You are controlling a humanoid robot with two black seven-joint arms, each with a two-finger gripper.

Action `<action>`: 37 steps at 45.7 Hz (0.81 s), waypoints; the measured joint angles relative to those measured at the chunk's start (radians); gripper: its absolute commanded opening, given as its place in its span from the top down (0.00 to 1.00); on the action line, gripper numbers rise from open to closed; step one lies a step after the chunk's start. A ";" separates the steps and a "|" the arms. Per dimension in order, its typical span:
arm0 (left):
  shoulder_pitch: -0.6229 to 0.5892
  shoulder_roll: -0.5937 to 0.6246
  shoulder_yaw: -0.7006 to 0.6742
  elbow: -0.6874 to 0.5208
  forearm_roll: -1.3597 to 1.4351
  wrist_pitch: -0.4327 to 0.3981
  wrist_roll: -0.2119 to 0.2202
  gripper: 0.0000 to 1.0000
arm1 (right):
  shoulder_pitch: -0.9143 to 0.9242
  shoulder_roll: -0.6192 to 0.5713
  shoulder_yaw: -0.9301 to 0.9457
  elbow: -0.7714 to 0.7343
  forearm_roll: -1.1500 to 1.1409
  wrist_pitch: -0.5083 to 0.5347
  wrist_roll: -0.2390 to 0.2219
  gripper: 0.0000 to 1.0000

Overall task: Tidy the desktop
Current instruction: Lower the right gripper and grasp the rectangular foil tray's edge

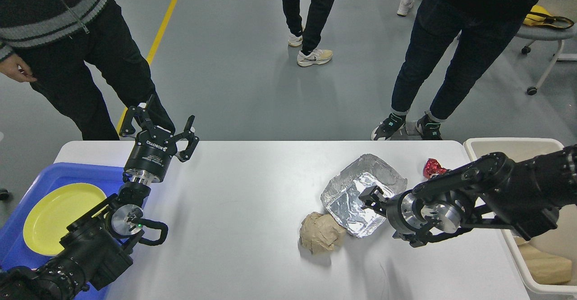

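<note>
The white desktop (252, 192) holds a crumpled silver foil tray (356, 187), a brown paper ball (321, 232) touching its near-left corner, and a red foil wrapper (432, 168) at the far right. My right gripper (381, 216) lies low over the table at the foil tray's right edge. Its jaws stand apart, the upper finger (370, 196) over the tray's inside, and it grips nothing. My left gripper (160, 124) is open and empty, raised over the far left of the desktop.
A blue tray (67, 174) with a yellow plate (58, 214) sits at the left edge. A beige bin (514, 146) holding some paper waste stands off the right end. Four people stand beyond the far edge.
</note>
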 measured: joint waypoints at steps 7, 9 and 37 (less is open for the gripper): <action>0.000 -0.001 0.000 0.000 0.000 0.000 0.000 0.00 | -0.024 0.013 0.001 0.002 -0.044 -0.064 0.030 0.03; 0.000 -0.001 0.000 0.000 0.000 0.000 0.000 0.00 | -0.029 0.018 0.001 0.005 -0.059 -0.090 0.033 0.03; 0.002 0.002 0.001 0.000 -0.001 0.001 0.000 0.00 | -0.086 0.026 0.011 0.022 -0.141 -0.221 0.038 0.01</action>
